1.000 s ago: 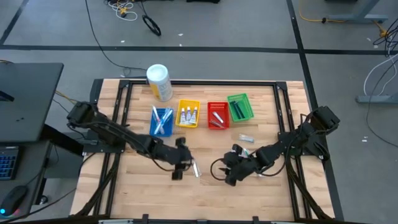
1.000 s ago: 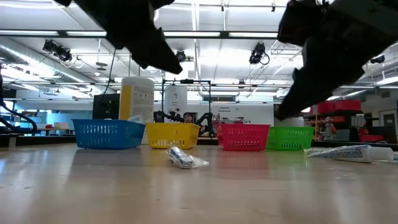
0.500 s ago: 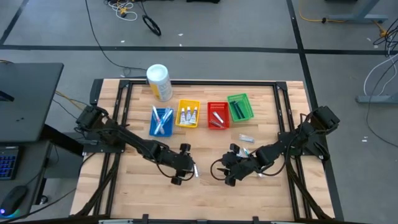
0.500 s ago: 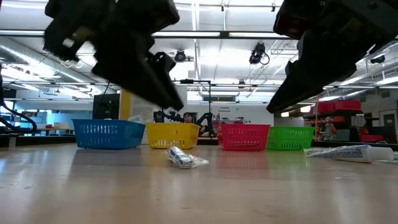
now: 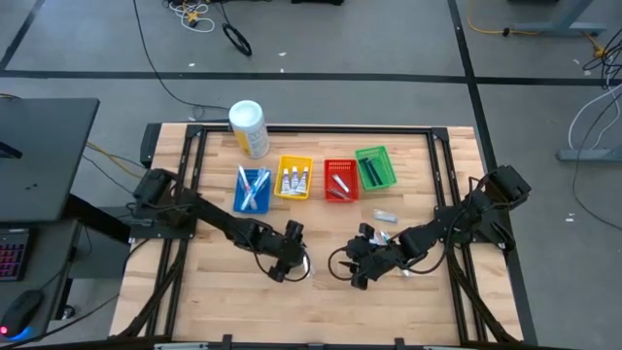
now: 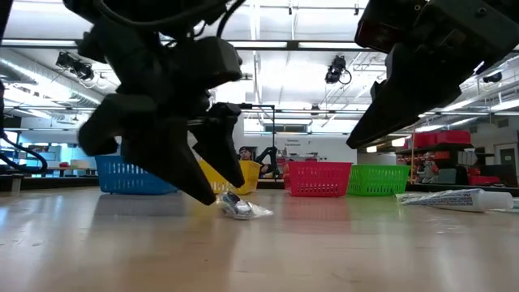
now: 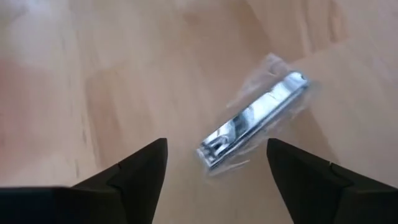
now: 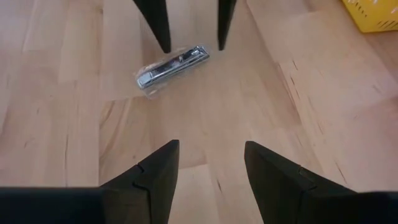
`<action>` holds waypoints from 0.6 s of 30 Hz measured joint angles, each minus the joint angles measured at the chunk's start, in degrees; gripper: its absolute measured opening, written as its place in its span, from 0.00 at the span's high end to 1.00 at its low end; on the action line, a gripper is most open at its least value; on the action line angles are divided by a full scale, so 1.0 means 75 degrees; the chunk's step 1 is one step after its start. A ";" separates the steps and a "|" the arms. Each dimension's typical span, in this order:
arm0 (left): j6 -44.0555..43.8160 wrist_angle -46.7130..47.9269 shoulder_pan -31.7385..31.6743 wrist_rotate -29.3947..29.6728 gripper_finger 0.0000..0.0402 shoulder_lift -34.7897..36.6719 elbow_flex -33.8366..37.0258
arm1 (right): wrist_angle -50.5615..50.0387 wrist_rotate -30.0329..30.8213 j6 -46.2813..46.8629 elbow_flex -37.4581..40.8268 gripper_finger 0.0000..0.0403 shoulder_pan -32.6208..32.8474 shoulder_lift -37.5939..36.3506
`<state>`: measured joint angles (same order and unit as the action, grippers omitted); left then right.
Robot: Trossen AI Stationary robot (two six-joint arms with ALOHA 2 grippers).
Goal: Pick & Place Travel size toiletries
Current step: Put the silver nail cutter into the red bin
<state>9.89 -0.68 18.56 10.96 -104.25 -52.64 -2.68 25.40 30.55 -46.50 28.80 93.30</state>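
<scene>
A shiny metal nail clipper in a clear wrapper (image 7: 255, 118) lies flat on the wooden table (image 5: 224, 292), near its middle (image 5: 307, 263). My left gripper (image 5: 292, 262) slants down over it, open. Its two fingers (image 8: 160, 25) stand on either side of the clipper's end, close above the table, touching nothing. My right gripper (image 5: 358, 272) hangs open to the right of the clipper, which shows ahead of its fingers (image 8: 171, 65). A white-and-blue toothpaste tube (image 5: 385, 216) lies on the table at the right.
Blue (image 5: 252, 190), yellow (image 5: 294, 179), red (image 5: 340, 181) and green (image 5: 375, 167) baskets stand in a row at the far side, each with small items in it. A white-and-yellow canister (image 5: 248, 129) stands at the far left. Bare wood lies toward the near edge.
My left gripper has come down toward the table and a little toward the right, onto the wrapped nail clipper, rolling about its own axis as it sank. Its fingers now stand wider apart. The clipper has kept its place.
</scene>
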 joint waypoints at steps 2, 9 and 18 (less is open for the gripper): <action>0.0065 -0.0075 -0.0135 -0.0118 0.29 0.0002 0.0000 | 0.0000 -0.0002 -0.0065 0.0000 0.52 0.0000 0.0000; 0.0414 -0.0104 -0.0433 -0.1011 0.29 -0.0222 -0.0015 | 0.0012 -0.0002 -0.0201 0.0000 0.52 0.0000 0.0000; 0.0976 -0.0491 -0.0427 -0.1221 0.33 -0.0335 -0.0012 | -0.0006 -0.0008 -0.0206 0.0000 0.52 0.0000 0.0000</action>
<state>17.21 -4.36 15.35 1.80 -106.76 -52.73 -2.72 25.34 29.00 -46.50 28.80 93.30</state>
